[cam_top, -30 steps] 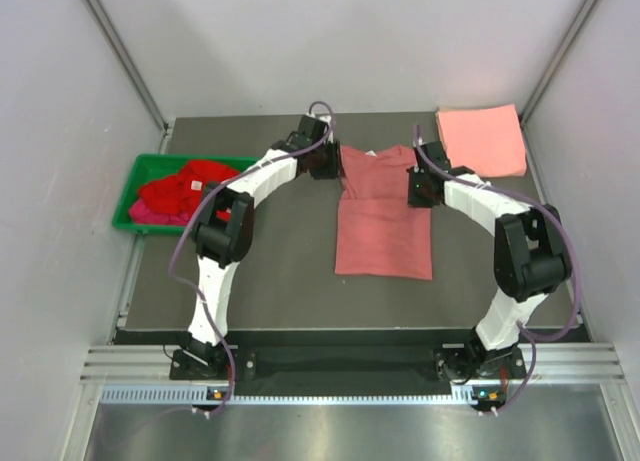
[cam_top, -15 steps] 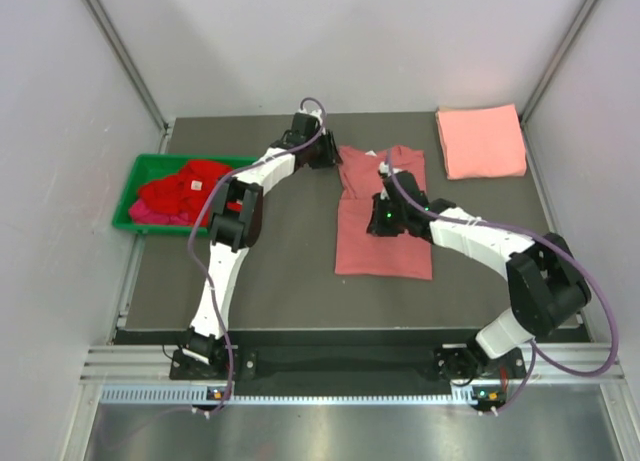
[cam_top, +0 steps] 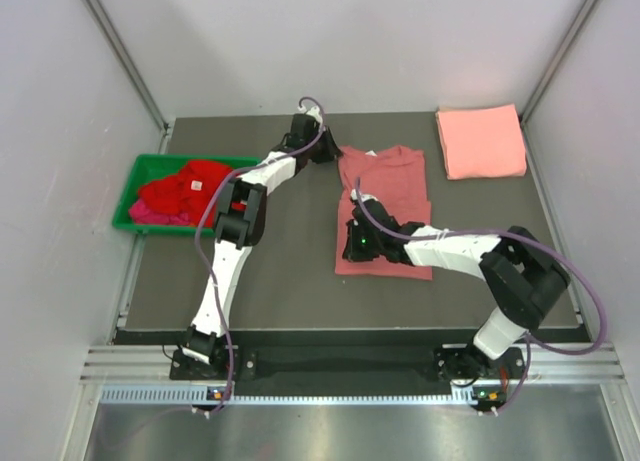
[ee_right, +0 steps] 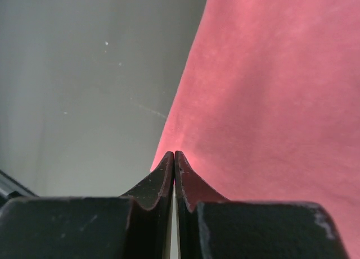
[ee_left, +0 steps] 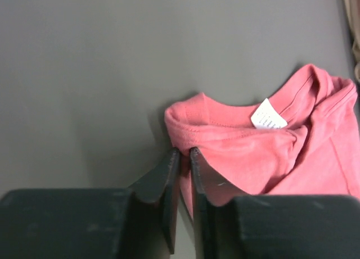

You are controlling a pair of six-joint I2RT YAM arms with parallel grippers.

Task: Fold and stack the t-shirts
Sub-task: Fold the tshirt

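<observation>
We see the rose-red t-shirt (cam_top: 385, 196) lying flat in the middle of the dark table (cam_top: 280, 256), collar toward the far edge and its lower part slightly wider. The left gripper (ee_left: 181, 152) sits at the far left corner by the collar, its jaws narrow, with the shirt's bunched edge running down into the slit between them, near the white label (ee_left: 268, 115). The right gripper (ee_right: 174, 153) is pressed together at the shirt's left edge; we cannot tell whether cloth is caught. A folded salmon-pink t-shirt (cam_top: 481, 141) lies at the far right corner, well apart. Crumpled red t-shirts (cam_top: 185, 189) fill the green bin (cam_top: 135, 186) at the left.
</observation>
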